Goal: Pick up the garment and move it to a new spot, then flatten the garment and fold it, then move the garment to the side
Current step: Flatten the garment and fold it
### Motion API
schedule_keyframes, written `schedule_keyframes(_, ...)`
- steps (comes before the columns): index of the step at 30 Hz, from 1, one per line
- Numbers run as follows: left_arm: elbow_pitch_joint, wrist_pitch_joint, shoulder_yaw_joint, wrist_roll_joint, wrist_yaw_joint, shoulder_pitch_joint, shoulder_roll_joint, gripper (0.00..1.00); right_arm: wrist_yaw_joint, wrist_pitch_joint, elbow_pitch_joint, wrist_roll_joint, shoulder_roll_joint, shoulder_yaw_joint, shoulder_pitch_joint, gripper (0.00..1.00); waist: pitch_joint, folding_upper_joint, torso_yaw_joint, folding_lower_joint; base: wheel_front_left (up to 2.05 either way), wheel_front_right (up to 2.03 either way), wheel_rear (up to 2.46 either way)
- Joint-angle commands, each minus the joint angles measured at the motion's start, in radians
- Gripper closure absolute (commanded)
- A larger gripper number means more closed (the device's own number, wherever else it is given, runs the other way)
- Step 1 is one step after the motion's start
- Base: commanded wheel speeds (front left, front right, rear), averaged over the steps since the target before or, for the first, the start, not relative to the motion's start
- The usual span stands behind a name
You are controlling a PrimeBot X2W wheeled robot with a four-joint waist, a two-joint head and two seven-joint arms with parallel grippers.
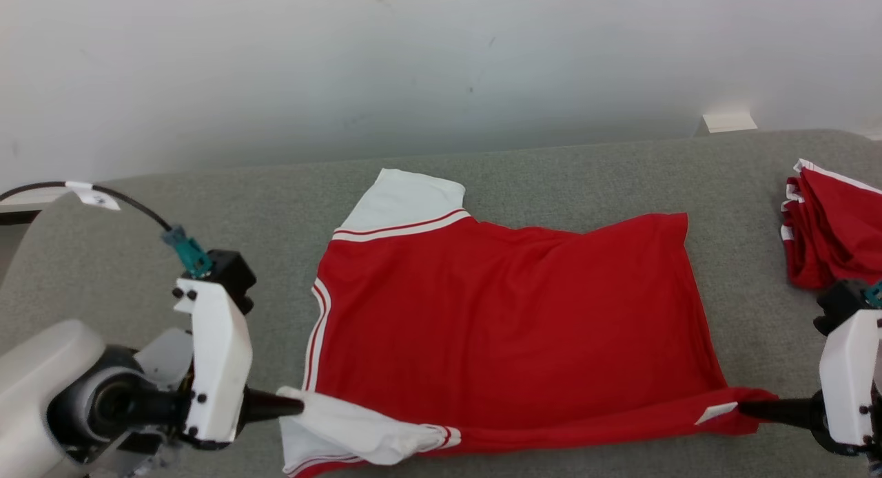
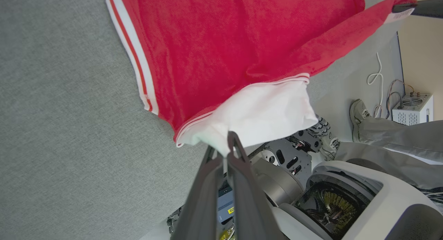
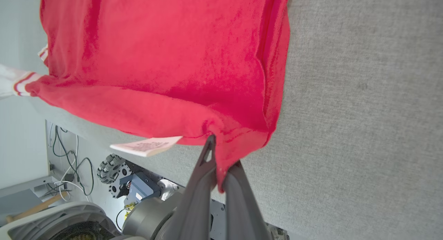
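Left gripper [image 1: 298, 404] is pinching the white sleeve [image 1: 351, 430] of the shirt [image 1: 510, 313] and right gripper [image 1: 745, 409] is pinching its hem corner [image 1: 754, 397], both holding the near side taut at the desk's [image 1: 620, 171] front edge, rest lying flat mid-desk, likely for a straight fold-over.

Left claw [image 1: 293, 406]: two dark, tapered fingers [image 2: 242, 191] set in a white plate [image 1: 217, 361] with black screws [image 1: 200, 398]. Behind it sit a teal plug [image 1: 186, 252], a black cable [image 1: 131, 201] with a white tag [image 1: 93, 195], and a pale rounded forearm [image 1: 34, 375]. Right claw [image 1: 747, 409] looks alike.
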Motion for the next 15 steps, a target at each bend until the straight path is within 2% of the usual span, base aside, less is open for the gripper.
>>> schedule_keyframes(1,0.028,0.003,0.001,0.007,-0.005,-0.016,-0.017,1.00,-0.002,0.005,0.026,0.009,0.020,0.000,-0.021,1.00,0.011,-0.0001,-0.008,-0.0001,0.00,0.00,0.00)
schedule_keyframes(7,0.232,-0.018,-0.001,0.028,-0.039,-0.082,-0.141,1.00,-0.002,0.029,0.189,0.005,0.136,0.030,-0.106,1.00,0.040,-0.0001,-0.018,-0.0001,0.00,0.00,0.00)
schedule_keyframes(9,0.308,-0.039,-0.001,0.047,-0.059,-0.100,-0.183,1.00,-0.002,0.031,0.242,-0.002,0.172,0.041,-0.127,0.93,0.049,-0.0001,-0.022,-0.0001,0.00,0.00,0.00)
schedule_keyframes(12,0.420,-0.063,0.000,0.054,-0.089,-0.116,-0.232,1.00,-0.002,0.028,0.322,-0.008,0.225,0.052,-0.154,0.93,0.056,-0.0001,-0.030,-0.0001,0.00,0.00,0.00)
schedule_keyframes(14,0.482,-0.072,0.000,0.052,-0.109,-0.123,-0.258,1.00,-0.002,0.027,0.366,-0.007,0.261,0.058,-0.168,0.83,0.058,-0.0001,-0.034,-0.0001,0.00,0.00,0.00)
schedule_keyframes(15,0.511,-0.078,0.001,0.048,-0.117,-0.125,-0.271,1.00,-0.002,0.026,0.389,-0.008,0.276,0.061,-0.174,0.72,0.059,-0.0001,-0.036,-0.0001,0.00,0.00,0.00)
